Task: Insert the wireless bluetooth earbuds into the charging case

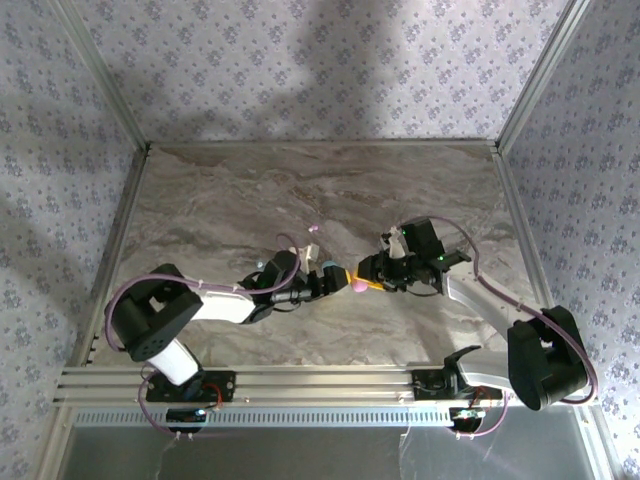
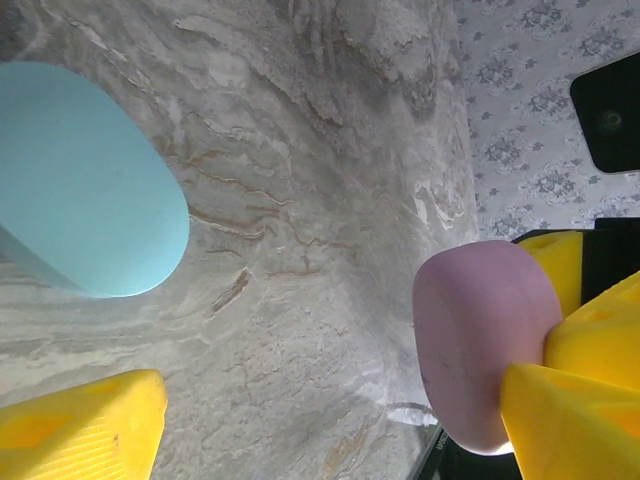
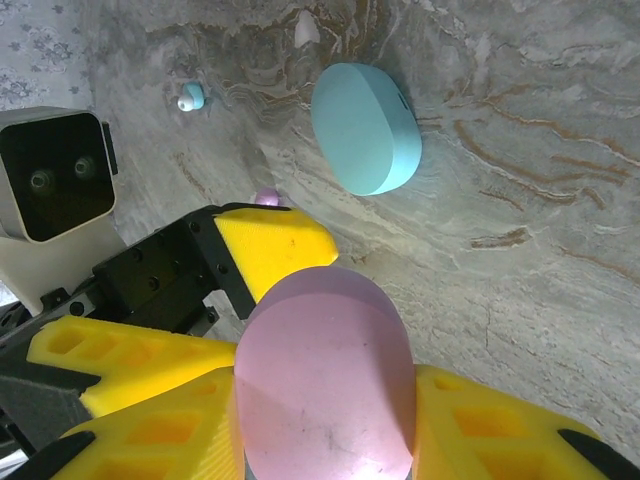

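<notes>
1. The blue charging case (image 3: 365, 125) lies flat on the marble table (image 3: 560, 200), and no gripper touches it.
2. The right gripper (image 3: 325, 400) is clamped on the pink charging case (image 3: 325, 340), with one yellow finger on each side of the pod. In the right wrist view the pod sits below the blue charging case, nearer the camera.
3. The left gripper (image 1: 337, 279) has its jaws spread wide and holds nothing. In the left wrist view, the blue charging case is up and to the left of its fingers. The pink charging case is just beside its right-hand finger.
4. Seen from above, the two grippers face each other tip to tip, with the pink charging case between them.
5. A light blue earbud (image 3: 190, 96) lies loose on the table, well to the left of the blue charging case in the right wrist view.
6. A pale pink earbud (image 3: 305, 28) lies just beyond the blue charging case's upper-left edge.
7. A second small pink bud (image 3: 267, 197) lies below and left of the blue charging case, partly hidden behind a left gripper finger.
</notes>
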`<action>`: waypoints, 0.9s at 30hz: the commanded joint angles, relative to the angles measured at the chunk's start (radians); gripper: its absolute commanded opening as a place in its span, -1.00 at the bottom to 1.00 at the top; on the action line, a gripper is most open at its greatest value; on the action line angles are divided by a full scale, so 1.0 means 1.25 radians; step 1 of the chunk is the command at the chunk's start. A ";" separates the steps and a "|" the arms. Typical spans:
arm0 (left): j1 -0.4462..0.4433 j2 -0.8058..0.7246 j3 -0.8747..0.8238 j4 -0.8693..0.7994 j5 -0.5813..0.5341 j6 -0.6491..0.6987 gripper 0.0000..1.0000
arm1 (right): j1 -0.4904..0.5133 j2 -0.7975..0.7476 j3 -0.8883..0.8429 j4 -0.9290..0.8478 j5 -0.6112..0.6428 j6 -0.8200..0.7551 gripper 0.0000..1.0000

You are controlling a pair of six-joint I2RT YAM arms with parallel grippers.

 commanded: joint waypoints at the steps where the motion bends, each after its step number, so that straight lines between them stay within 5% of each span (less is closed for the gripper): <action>1: -0.009 0.018 0.019 0.060 0.019 -0.020 0.74 | -0.005 -0.013 -0.004 0.023 -0.031 0.024 -0.20; 27: -0.024 0.020 0.031 0.048 0.021 -0.010 0.78 | -0.005 -0.012 -0.010 0.027 -0.030 0.031 -0.23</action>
